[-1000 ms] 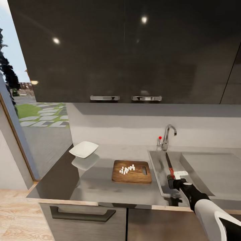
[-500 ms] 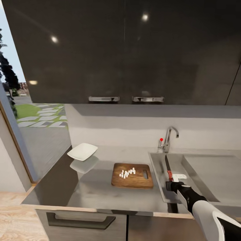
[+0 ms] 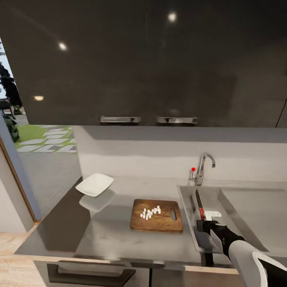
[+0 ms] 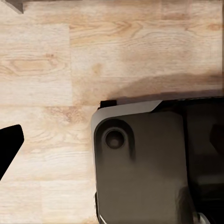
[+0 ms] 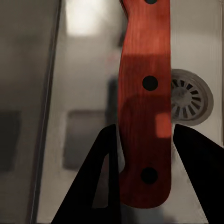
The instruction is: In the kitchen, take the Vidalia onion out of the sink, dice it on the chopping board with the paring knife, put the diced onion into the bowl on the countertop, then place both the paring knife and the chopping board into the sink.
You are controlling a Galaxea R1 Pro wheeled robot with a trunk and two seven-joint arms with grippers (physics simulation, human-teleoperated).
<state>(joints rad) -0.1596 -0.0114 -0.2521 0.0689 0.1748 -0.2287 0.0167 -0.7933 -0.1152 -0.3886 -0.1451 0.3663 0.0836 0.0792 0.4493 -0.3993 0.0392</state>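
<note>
Holding the paring knife (image 3: 199, 204) by its red handle, your right gripper (image 5: 145, 154) has its jaws pinching it over the sink (image 3: 231, 199). Left of that, the chopping board (image 3: 156, 217) carries the diced Vidalia onion (image 3: 150, 212) on the countertop (image 3: 111, 235). Farther left sits the bowl (image 3: 95, 184).

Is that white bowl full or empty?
Empty: the bowl holds nothing, and the onion dice lie on the chopping board.
</note>
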